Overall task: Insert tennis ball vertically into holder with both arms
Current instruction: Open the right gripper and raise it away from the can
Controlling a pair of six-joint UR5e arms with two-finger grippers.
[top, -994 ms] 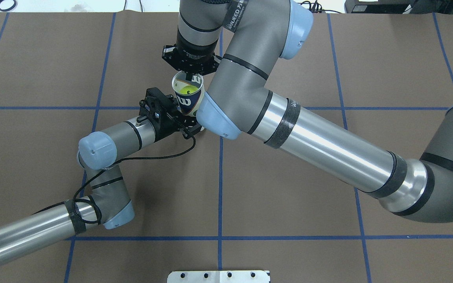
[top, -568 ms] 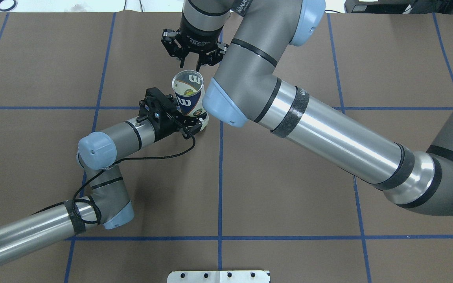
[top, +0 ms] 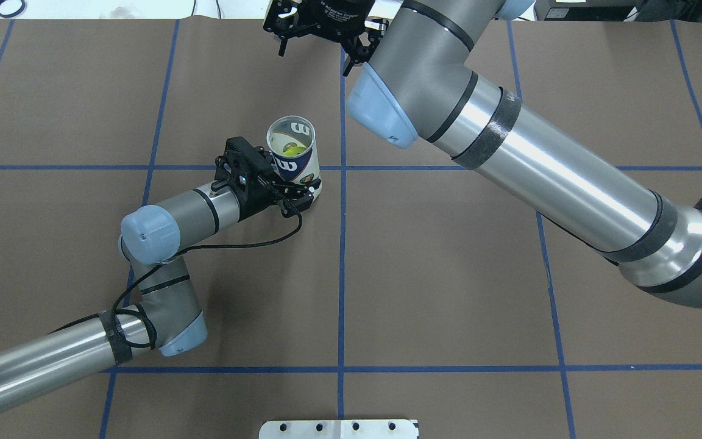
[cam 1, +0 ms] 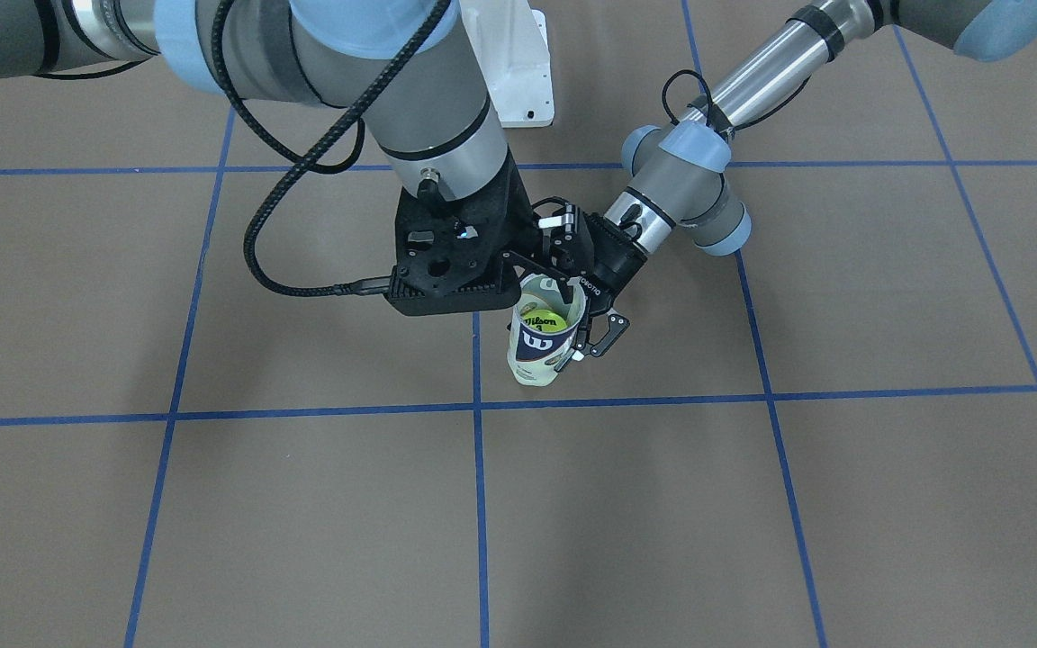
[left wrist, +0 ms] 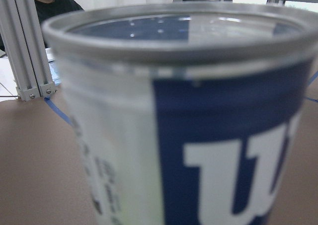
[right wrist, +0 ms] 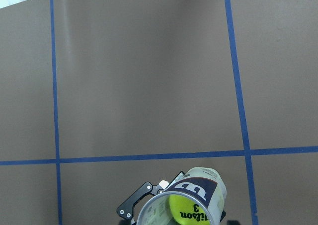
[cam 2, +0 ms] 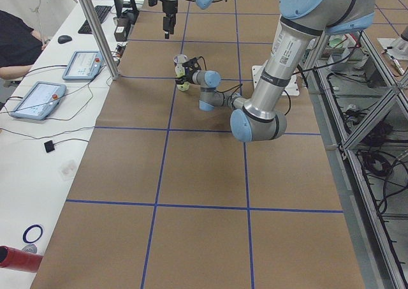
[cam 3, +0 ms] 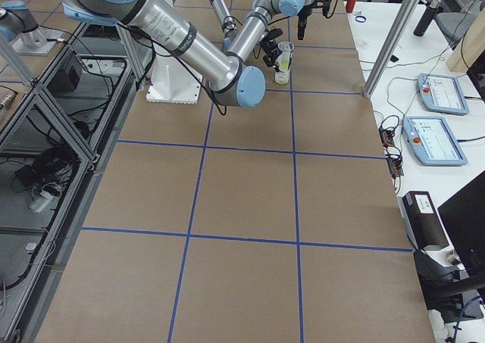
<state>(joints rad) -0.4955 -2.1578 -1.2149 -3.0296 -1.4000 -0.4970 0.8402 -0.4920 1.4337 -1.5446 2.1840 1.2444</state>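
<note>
Item: left arm, mine, entering from the near left, forearm low over the table [top: 448, 292], elbow folded back, wrist level and aimed rightward. Left gripper [top: 298, 194]: fingers opening around the lower part of the holder [top: 295, 155] from its left side, letting go of it; the left wrist view is filled by the can wall at close range. Item: right arm, mine, stretched from the near right across to the far middle of the table, wrist turned downward. Right gripper [top: 316, 52]: raised well above the table, beyond the holder on its far side, fingers spread wide with nothing between them; its wrist camera looks down on the can's mouth at the bottom edge. Item: holder, upright on the brown table, far of centre, just left of the middle blue tape line and on a cross line. Clear plastic cylinder, silver rim, top open, navy label with white W, pale base band. Contents: one yellow-green tennis ball [right wrist: 191, 210], black "Wilson 3" lettering, seated down inside, below the rim.
</note>
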